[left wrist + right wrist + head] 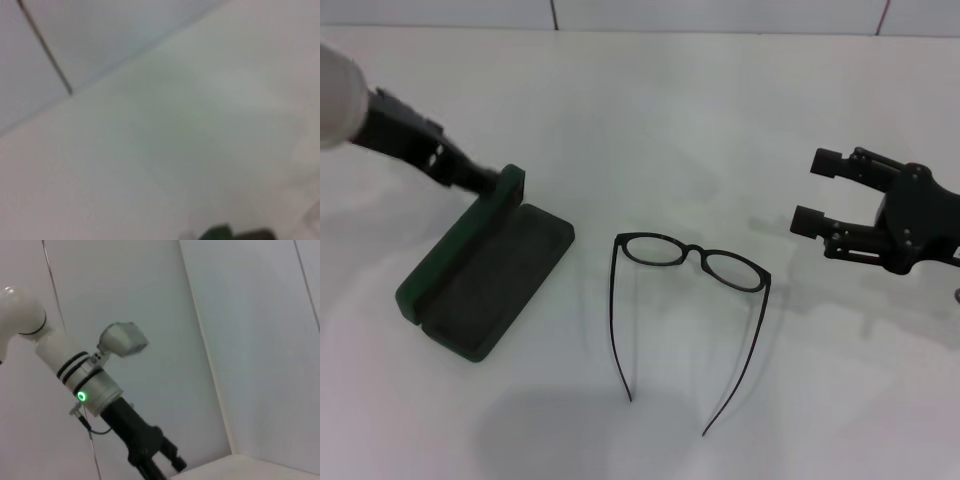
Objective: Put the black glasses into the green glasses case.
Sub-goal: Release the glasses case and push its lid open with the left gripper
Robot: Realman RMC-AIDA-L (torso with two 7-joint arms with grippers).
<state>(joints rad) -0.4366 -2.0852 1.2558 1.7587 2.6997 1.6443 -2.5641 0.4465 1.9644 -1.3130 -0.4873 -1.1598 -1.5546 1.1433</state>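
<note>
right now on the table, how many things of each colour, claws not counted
black: 1, the black glasses, unfolded
green: 1, the green glasses case, open, its lid held by the left claw
total: 2

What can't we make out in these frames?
- Left gripper, head view: fingertips hidden behind the raised lid of the dark green hard clamshell glasses case; grip unclear.
- Left wrist view: blurred; only a dark green scrap at the edge.
- Right wrist view: neither the thin black-framed glasses nor the open right gripper appears.
</note>
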